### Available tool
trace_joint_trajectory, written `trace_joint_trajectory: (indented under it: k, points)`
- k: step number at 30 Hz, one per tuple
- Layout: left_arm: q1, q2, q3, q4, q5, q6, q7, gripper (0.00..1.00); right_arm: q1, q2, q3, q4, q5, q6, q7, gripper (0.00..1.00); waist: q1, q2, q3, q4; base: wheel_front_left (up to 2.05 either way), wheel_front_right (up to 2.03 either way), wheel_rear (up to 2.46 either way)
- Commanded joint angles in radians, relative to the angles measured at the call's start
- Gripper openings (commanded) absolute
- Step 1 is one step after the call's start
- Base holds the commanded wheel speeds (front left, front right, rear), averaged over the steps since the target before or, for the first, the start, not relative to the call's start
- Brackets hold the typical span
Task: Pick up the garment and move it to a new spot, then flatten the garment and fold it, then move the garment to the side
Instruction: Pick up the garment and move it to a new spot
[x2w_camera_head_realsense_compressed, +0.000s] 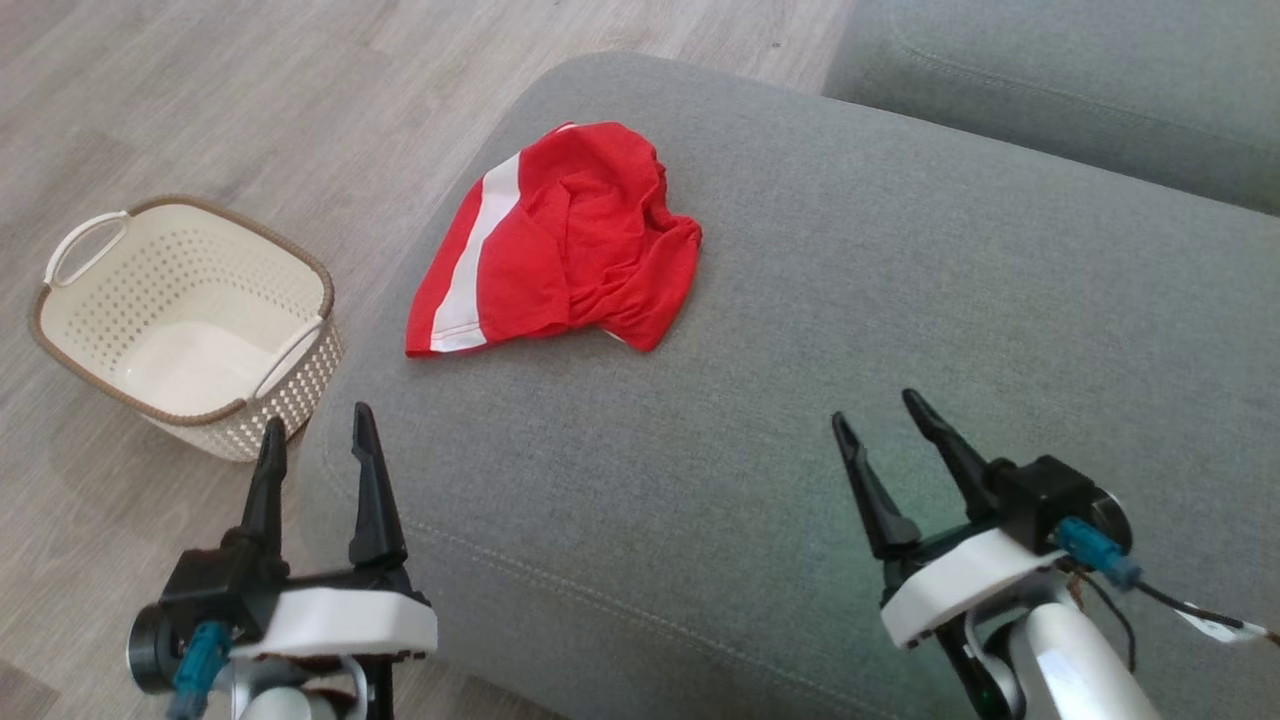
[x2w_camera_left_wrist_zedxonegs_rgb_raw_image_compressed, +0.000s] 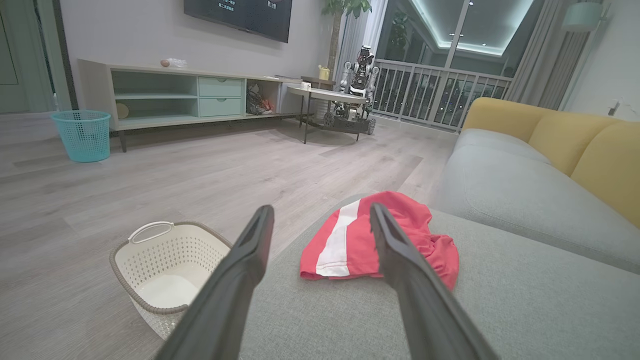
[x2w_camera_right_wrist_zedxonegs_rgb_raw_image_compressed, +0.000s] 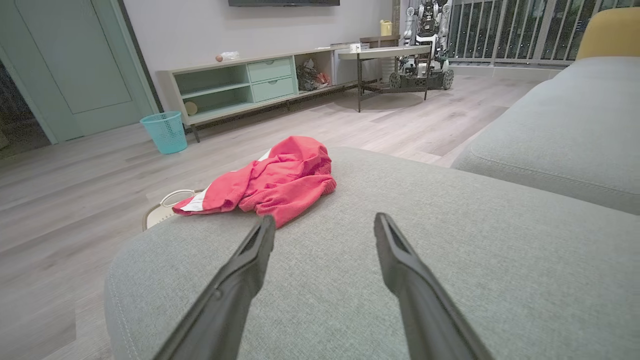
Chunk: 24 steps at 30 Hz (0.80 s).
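While the red garment (x2w_camera_head_realsense_compressed: 555, 240) lies crumpled at upper centre on the grey sofa cushion (x2w_camera_head_realsense_compressed: 850, 300), nothing looks started: the left claw (x2w_camera_head_realsense_compressed: 317, 420) and right claw (x2w_camera_head_realsense_compressed: 875, 408), low in the frame, gape wide and empty, so lifting, flattening, folding and shifting aside are all left to do.

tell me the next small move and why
Probably reach the left end effector forward and down to the near edge of the garment. It lies crumpled and untouched on the cushion, both end effectors are open and short of it, and the left looks nearer than the right end effector.
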Motion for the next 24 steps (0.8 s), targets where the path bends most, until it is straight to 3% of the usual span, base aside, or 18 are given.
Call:
trace_joint_trajectory:
  k: [1,9,12,15,19,24]
  points:
    - [-0.046,0.0,0.041,-0.028,0.005,-0.004,-0.005,1.0,-0.031,0.002,0.014,-0.034,0.0,0.0,-0.006,1.0,0.0,0.0,0.001,-0.002,0.0,0.0,0.0]
    - [-0.164,0.005,0.136,0.057,0.002,-0.119,-0.005,1.0,-0.046,-0.008,-0.013,-0.13,-0.06,0.0,0.044,1.0,0.0,0.0,0.104,-0.085,0.0,0.0,0.0]
    - [-0.281,0.04,0.183,0.151,-0.019,-0.204,-0.005,1.0,-0.069,-0.03,-0.027,-0.217,-0.089,0.0,0.089,1.0,0.0,0.0,0.181,-0.138,0.0,0.0,0.0]
    - [-0.388,0.079,0.2,0.266,-0.048,-0.259,-0.005,1.0,-0.087,-0.046,-0.038,-0.284,-0.102,0.0,0.121,1.0,0.0,0.0,0.232,-0.173,0.0,0.0,0.0]
    - [-0.533,0.141,0.185,0.449,-0.082,-0.299,0.046,1.0,-0.111,-0.057,-0.052,-0.37,-0.111,0.0,0.158,1.0,0.0,0.0,0.292,-0.222,0.0,0.0,0.0]
    - [-0.694,0.192,0.15,0.658,-0.144,-0.318,0.182,1.0,-0.128,-0.068,-0.055,-0.449,-0.117,0.0,0.193,1.0,0.0,0.0,0.345,-0.269,0.0,0.0,0.0]
